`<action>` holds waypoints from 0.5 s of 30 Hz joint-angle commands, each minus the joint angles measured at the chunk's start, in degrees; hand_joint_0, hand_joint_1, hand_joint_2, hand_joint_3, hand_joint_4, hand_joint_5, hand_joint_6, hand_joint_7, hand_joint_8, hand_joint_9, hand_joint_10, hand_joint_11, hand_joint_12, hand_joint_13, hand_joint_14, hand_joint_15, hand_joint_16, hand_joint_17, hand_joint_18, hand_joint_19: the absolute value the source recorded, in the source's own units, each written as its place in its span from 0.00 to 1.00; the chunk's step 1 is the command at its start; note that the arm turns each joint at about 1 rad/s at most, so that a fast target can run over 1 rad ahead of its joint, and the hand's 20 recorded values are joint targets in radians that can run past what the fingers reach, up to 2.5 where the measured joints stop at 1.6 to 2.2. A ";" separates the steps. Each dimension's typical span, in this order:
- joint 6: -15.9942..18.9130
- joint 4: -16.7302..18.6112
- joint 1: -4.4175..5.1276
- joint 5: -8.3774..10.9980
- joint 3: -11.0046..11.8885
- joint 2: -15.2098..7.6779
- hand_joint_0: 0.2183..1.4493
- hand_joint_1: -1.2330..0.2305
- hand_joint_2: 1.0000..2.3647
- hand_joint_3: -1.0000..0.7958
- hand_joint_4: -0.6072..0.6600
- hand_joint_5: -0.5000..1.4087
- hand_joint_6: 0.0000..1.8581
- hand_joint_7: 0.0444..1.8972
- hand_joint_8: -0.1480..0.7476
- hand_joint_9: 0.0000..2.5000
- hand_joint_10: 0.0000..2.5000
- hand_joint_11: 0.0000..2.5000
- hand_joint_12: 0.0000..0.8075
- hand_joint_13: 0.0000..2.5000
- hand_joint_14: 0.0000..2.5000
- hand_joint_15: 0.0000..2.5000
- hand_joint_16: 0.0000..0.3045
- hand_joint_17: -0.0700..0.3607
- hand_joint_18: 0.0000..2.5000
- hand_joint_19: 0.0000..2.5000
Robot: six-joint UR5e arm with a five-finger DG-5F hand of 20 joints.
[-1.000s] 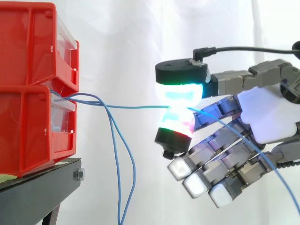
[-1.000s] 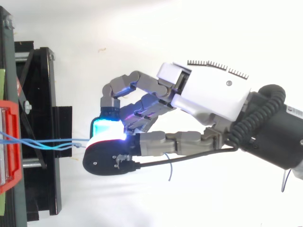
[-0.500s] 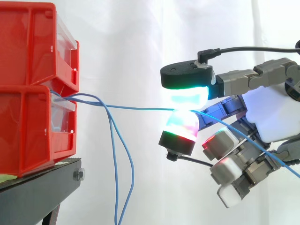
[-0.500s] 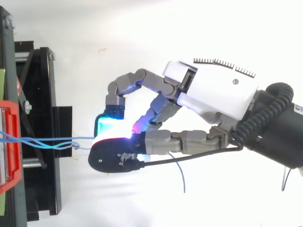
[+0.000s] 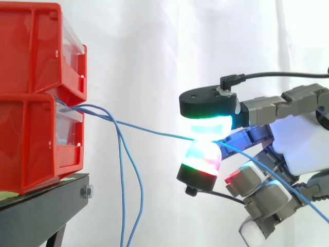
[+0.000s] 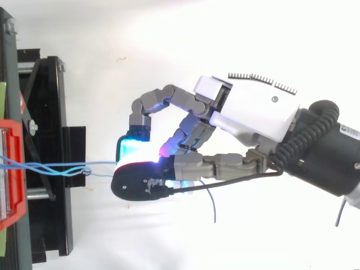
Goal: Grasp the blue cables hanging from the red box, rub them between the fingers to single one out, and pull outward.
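One blue strand pinched, the others hanging slack.
Blue cables [image 5: 121, 175] leave the red box [image 5: 36, 92] at its front edge and droop past the black stand [image 5: 46, 206]. One strand [image 5: 154, 131] runs to the hand [image 5: 303, 139], clamped between two glowing pads [image 5: 208, 126] (other fingers curled, empty). Probably light, limp and slick, so pinch mid-span, clear of the loops.

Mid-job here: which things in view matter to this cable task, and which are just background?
Job: thin blue cables, one pinched by the hand; red plastic stacked bins they hang from.
Just there: black metal stand under the bins; white curtain behind.
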 commanded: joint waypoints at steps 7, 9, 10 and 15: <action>0.18 1.42 0.00 -2.46 -0.51 0.00 0.29 0.36 0.02 0.55 0.51 0.20 0.49 0.61 0.54 0.54 0.00 0.53 0.46 0.56 0.01 0.52 0.18 0.45 0.32 0.26; -0.09 1.95 0.00 -5.28 -0.51 0.00 0.29 0.36 0.02 0.55 0.51 0.20 0.49 0.61 0.53 0.55 0.00 0.53 0.45 0.56 0.00 0.53 0.18 0.45 0.33 0.26; -0.18 2.30 0.00 -6.51 -0.60 0.00 0.29 0.35 0.02 0.54 0.51 0.20 0.49 0.61 0.53 0.55 0.00 0.53 0.45 0.56 0.01 0.53 0.18 0.45 0.33 0.26; -0.35 3.09 0.00 -7.12 -0.51 0.00 0.29 0.36 0.02 0.54 0.51 0.20 0.49 0.60 0.53 0.55 0.00 0.53 0.44 0.56 0.00 0.53 0.18 0.45 0.33 0.26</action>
